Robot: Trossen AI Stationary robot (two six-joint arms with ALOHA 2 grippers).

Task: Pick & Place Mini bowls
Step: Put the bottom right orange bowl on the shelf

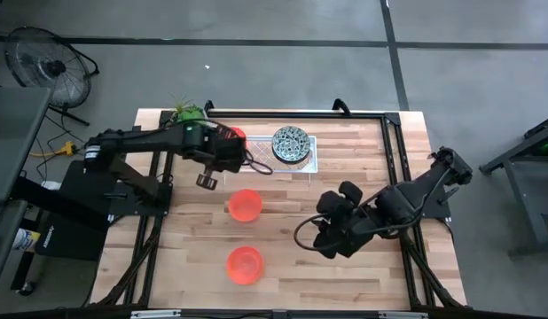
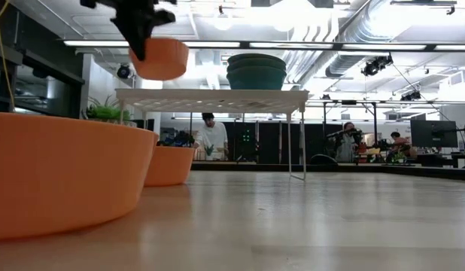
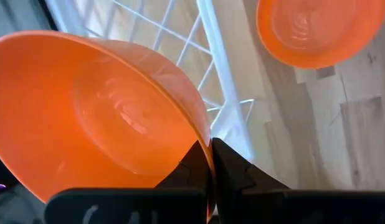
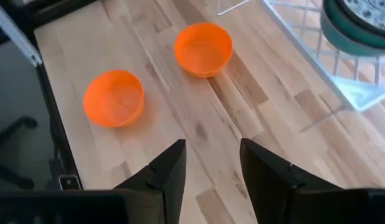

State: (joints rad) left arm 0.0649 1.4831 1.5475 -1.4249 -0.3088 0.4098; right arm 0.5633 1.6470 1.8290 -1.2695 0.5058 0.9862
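My left gripper [image 1: 231, 149] hangs over the left end of the white wire rack [image 1: 302, 159] and is shut on a plain orange mini bowl [image 2: 159, 59], held above the rack top. A stack of white, blue-green patterned mini bowls [image 1: 291, 143] stands on the rack [image 2: 217, 96]. Two more orange mini bowls rest on their bases on the table, one mid-table [image 1: 245, 205] and one nearer the near edge [image 1: 245, 264]. My right gripper [image 4: 211, 165] is open over the table's right half [image 1: 332, 237], touching nothing. My left gripper pinches the orange bowl by its rim [image 3: 208, 163], one finger [image 3: 191, 167] inside the bowl and the other [image 3: 233, 168] outside against the wall. The fingers come down from above. The bowl is lifted clear, hanging about upright over the rack's left end.
A green plant in a white pot [image 1: 187, 113] stands at the far left corner, just behind my left arm. Black frame rails run along the table's sides [image 1: 394, 133]. Bare wood lies between the two resting orange bowls and my right arm [image 1: 283, 235]. People stand in the room beyond.
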